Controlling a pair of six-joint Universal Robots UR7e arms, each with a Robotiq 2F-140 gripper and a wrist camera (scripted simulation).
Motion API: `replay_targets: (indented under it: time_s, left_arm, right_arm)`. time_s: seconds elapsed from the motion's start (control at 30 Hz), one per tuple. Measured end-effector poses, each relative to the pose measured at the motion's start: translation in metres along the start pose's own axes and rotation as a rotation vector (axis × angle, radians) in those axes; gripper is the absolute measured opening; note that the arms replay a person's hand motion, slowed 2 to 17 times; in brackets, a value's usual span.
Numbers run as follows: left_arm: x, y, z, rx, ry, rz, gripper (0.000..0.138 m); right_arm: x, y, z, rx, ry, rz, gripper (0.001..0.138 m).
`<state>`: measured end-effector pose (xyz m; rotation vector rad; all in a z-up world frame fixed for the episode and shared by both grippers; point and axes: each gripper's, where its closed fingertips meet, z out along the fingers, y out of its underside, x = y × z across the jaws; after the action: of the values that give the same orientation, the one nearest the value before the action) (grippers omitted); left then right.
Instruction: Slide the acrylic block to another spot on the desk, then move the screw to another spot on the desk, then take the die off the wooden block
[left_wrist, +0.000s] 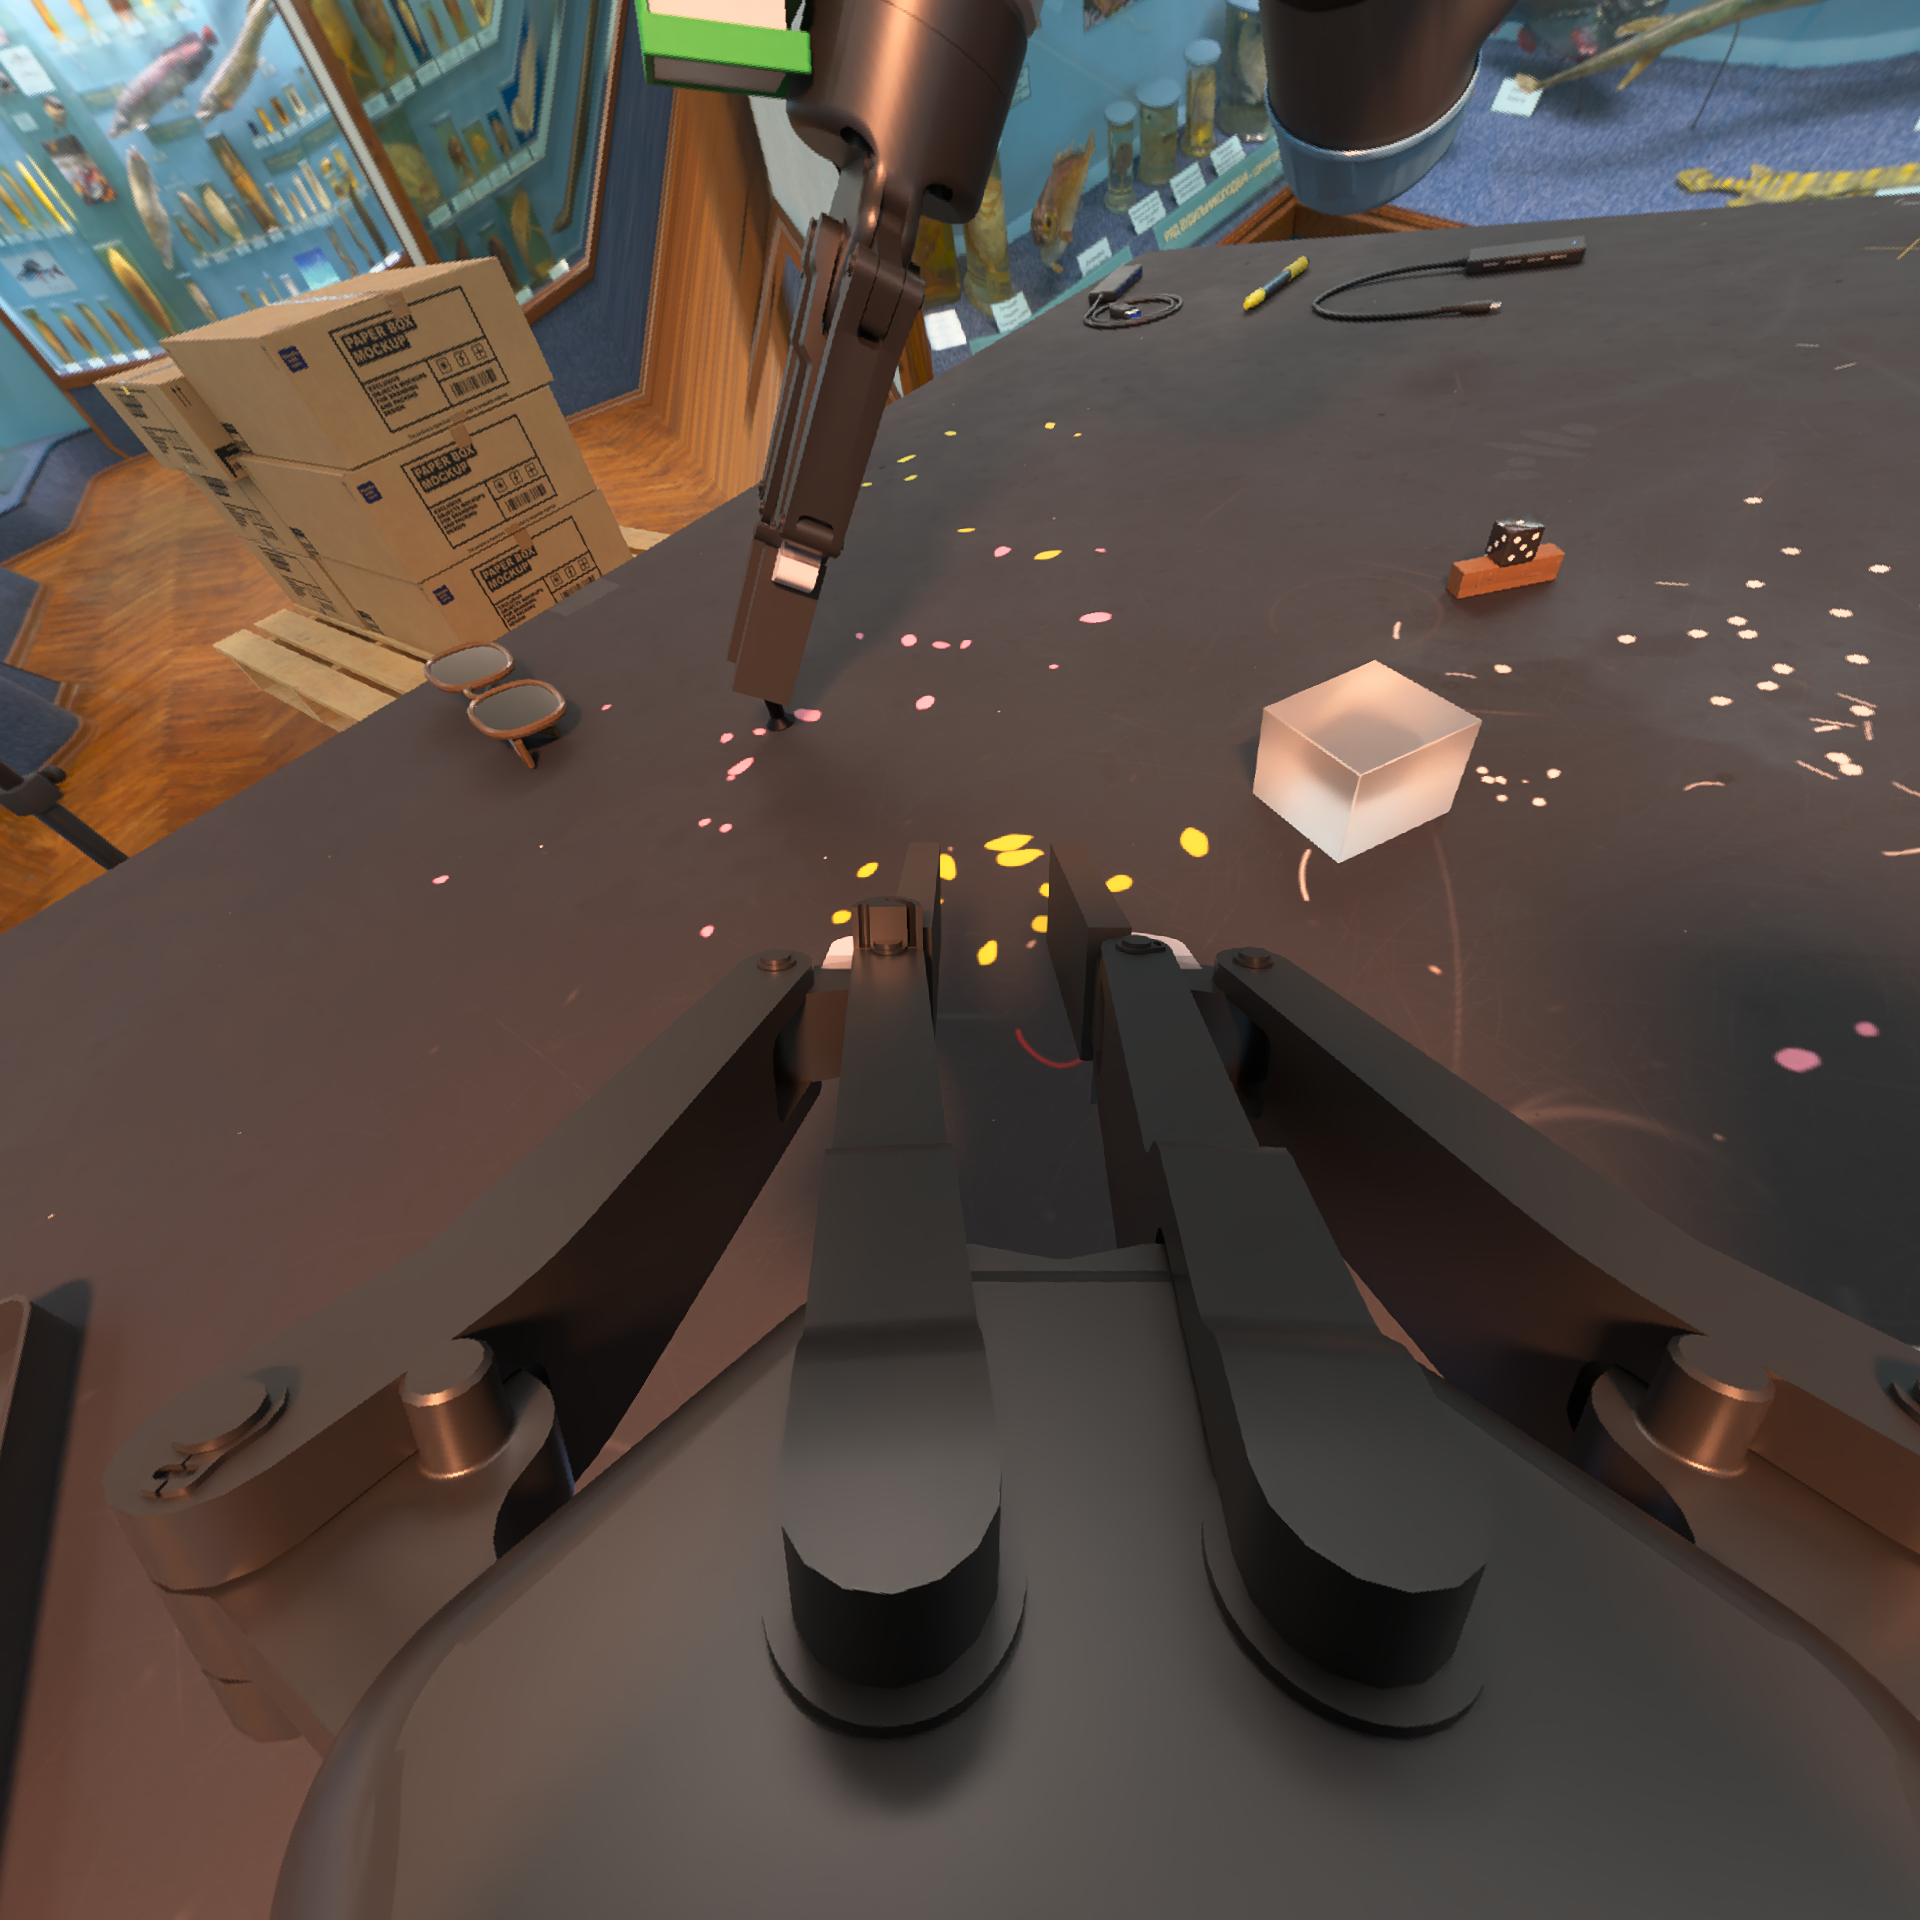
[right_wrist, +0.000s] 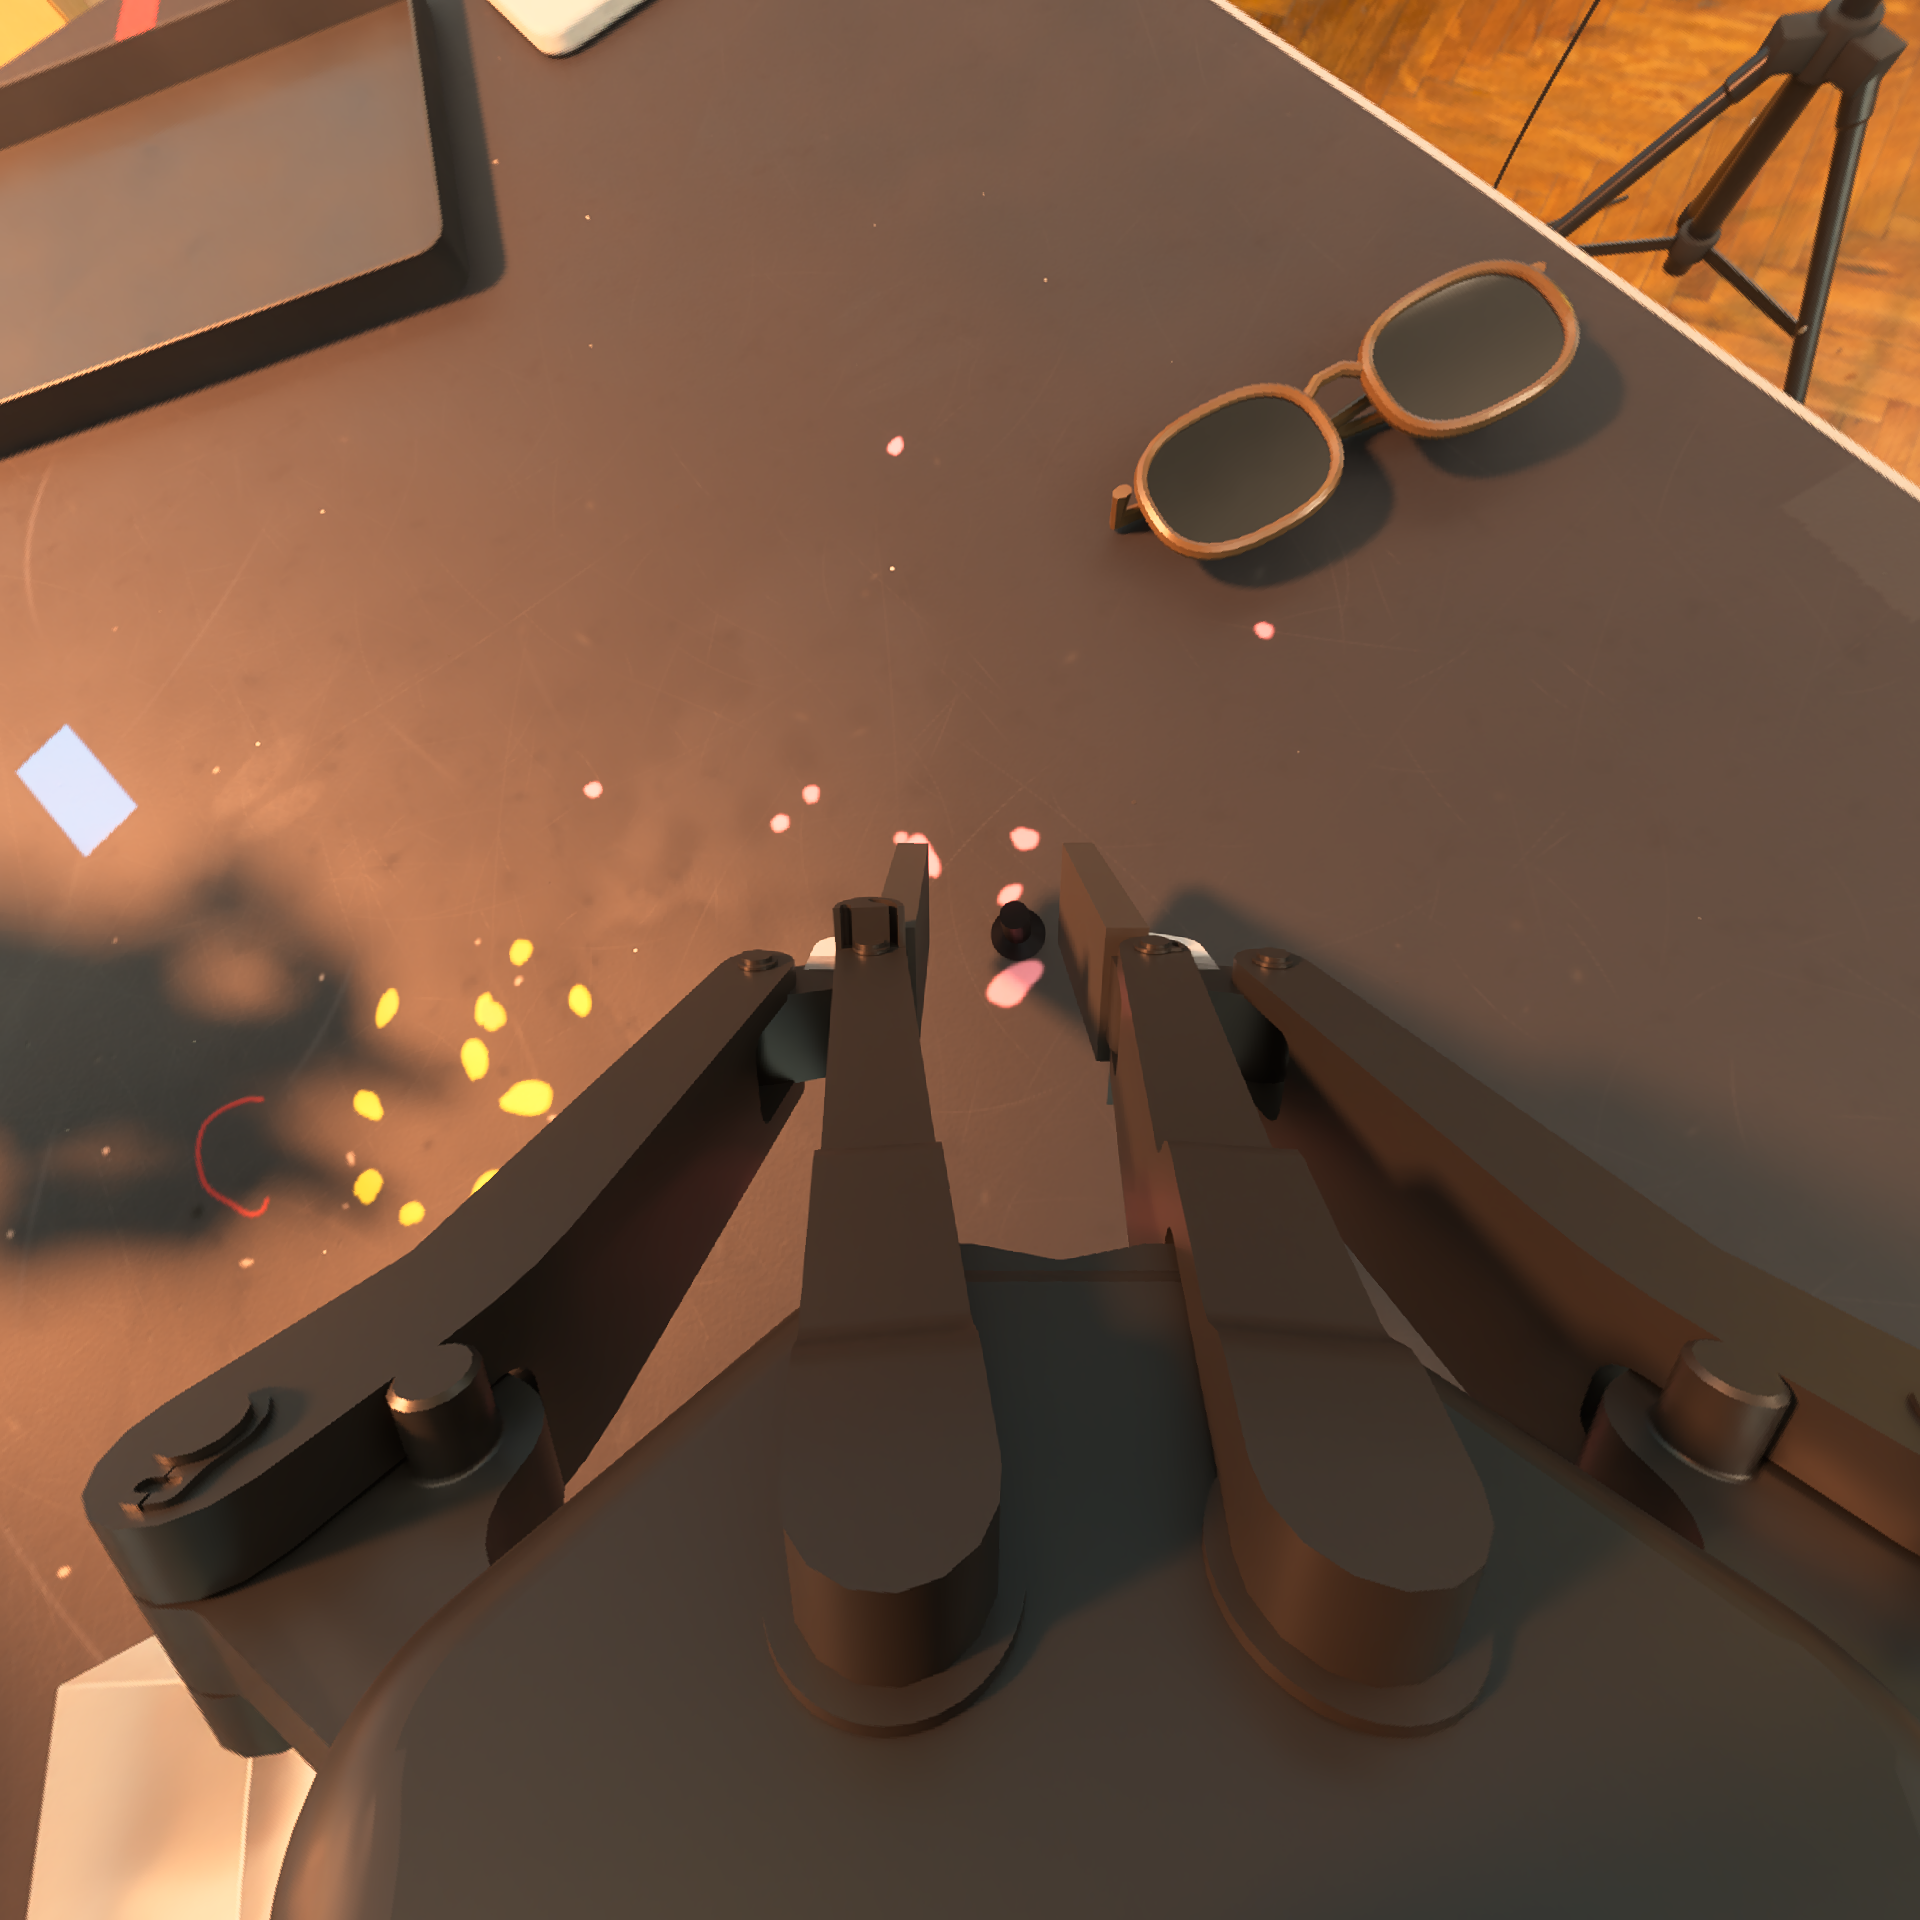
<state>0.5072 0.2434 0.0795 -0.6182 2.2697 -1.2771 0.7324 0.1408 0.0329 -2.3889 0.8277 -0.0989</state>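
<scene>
Right wrist view: the right gripper (right_wrist: 994, 909) is shown part-open around the screw (right_wrist: 1015, 928), not clamping it; left wrist view: the left gripper (left_wrist: 995, 899) is held part-open, empty.

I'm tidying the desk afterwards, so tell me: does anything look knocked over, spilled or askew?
Nothing looks knocked over. The die sits upright atop the wooden block. The paint-like specks on the desk seem to be old stains.
</scene>
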Motion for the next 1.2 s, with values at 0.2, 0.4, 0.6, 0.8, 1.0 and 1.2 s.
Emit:
replay_targets:
  time_s: [0.2, 0.4, 0.6, 0.8, 1.0, 1.2]
  left_arm:
    - [-0.002, 0.001, 0.000, 0.000, 0.002, -0.006, 0.028]
    - [-0.002, 0.002, 0.001, -0.004, 0.005, -0.003, 0.028]
    - [-0.002, 0.002, 0.002, -0.005, 0.007, 0.000, 0.028]
    - [-0.002, 0.002, 0.003, -0.005, 0.008, 0.001, 0.028]
    - [-0.001, 0.001, 0.003, -0.004, 0.004, 0.004, 0.028]
    - [-0.002, 0.000, 0.002, -0.002, -0.003, 0.005, 0.028]
  right_arm:
    - [0.005, 0.004, 0.010, -0.042, 0.007, 0.001, 0.025]
    - [0.005, 0.004, 0.012, -0.051, 0.009, -0.020, 0.008]
    - [0.005, 0.005, 0.012, -0.052, 0.007, -0.038, 0.008]
    - [0.004, 0.006, 0.010, -0.050, 0.009, -0.055, 0.008]
    - [-0.001, 0.007, 0.000, -0.030, -0.007, -0.067, 0.008]
    - [-0.008, 0.009, -0.021, 0.001, -0.013, -0.092, 0.008]
